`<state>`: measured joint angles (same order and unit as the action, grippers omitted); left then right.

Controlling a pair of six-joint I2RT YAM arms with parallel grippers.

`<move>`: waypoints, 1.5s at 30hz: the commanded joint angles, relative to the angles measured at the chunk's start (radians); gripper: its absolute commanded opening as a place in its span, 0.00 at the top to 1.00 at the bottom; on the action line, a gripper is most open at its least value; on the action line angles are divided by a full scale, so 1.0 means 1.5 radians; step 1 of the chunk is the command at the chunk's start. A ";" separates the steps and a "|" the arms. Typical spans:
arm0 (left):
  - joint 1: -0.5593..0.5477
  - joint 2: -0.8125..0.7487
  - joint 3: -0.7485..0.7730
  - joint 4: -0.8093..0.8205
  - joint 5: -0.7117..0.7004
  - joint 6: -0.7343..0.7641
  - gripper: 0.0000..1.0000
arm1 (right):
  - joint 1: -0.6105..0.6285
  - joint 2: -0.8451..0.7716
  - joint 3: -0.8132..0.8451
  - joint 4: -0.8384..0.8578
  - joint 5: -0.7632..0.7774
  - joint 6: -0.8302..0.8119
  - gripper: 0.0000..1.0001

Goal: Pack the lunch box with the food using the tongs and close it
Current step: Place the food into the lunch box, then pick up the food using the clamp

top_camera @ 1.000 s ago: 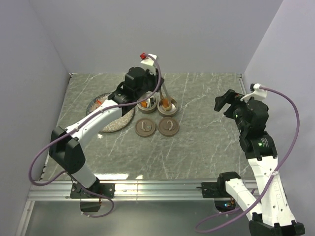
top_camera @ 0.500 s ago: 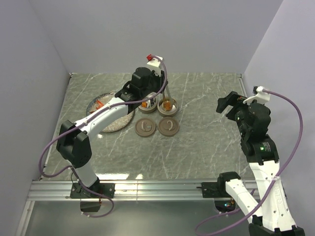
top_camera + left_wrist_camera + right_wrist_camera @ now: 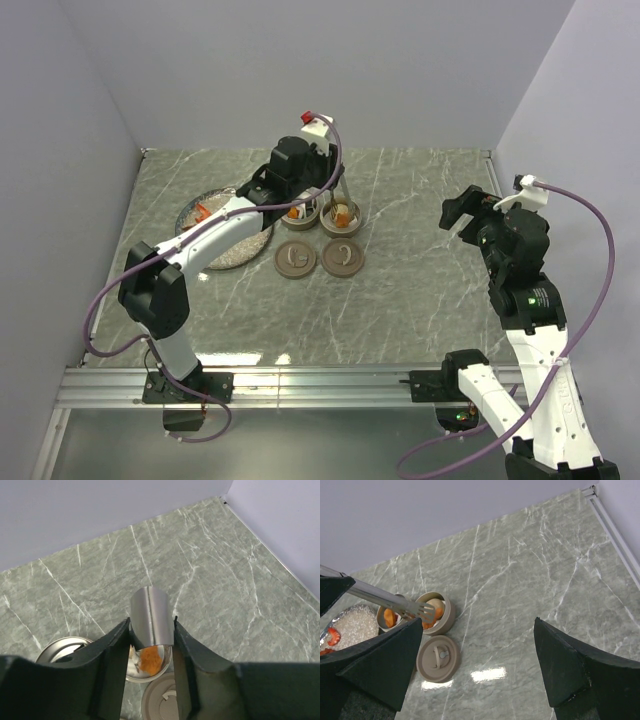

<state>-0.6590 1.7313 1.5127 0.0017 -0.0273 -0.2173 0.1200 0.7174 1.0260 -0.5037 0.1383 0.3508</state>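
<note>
Tongs (image 3: 151, 614) between left claw (image 3: 151, 626) fingers, tips over orange food (image 3: 149, 661)

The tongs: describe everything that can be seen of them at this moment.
The tongs are slim, silvery polished metal: two straight arms joined at a curved spring end, finishing in a flat slotted tip. The left gripper clamps them near that curved end, so they slant down toward the table. The tip sits over an open tin holding orange and pale food. Whether the tip touches or pinches a piece cannot be told.
</note>
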 commanded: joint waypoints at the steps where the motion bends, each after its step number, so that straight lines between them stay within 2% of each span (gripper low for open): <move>1: -0.003 -0.001 0.042 0.049 0.008 0.009 0.57 | 0.001 0.000 0.004 0.007 0.009 -0.004 0.01; 11: -0.003 -0.006 0.045 0.047 0.002 0.017 0.54 | 0.002 -0.002 0.003 0.008 0.010 -0.003 0.01; 17: 0.006 -0.042 0.022 0.045 -0.042 0.036 0.56 | 0.001 0.003 0.001 0.013 0.005 -0.001 0.01; 23: 0.071 -0.122 -0.043 0.038 -0.067 0.032 0.55 | 0.002 0.004 -0.004 0.025 -0.003 0.001 0.01; 29: 0.190 -0.225 -0.129 0.005 -0.090 0.038 0.54 | 0.003 0.011 -0.015 0.041 -0.011 0.001 0.01; 32: 0.248 -0.267 -0.167 -0.034 -0.148 0.030 0.52 | 0.002 0.015 -0.023 0.054 -0.020 0.004 0.01; 39: 0.284 -0.346 -0.262 -0.066 -0.303 -0.016 0.51 | 0.002 0.048 -0.022 0.083 -0.047 0.008 0.01; 45: 0.308 -0.376 -0.297 -0.091 -0.425 -0.061 0.51 | 0.002 0.066 -0.015 0.093 -0.061 0.009 0.01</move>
<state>-0.2176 1.2190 1.0805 -0.1368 -0.5213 -0.2569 0.1200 0.8139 0.9894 -0.4175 0.0669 0.3557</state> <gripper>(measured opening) 0.490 0.988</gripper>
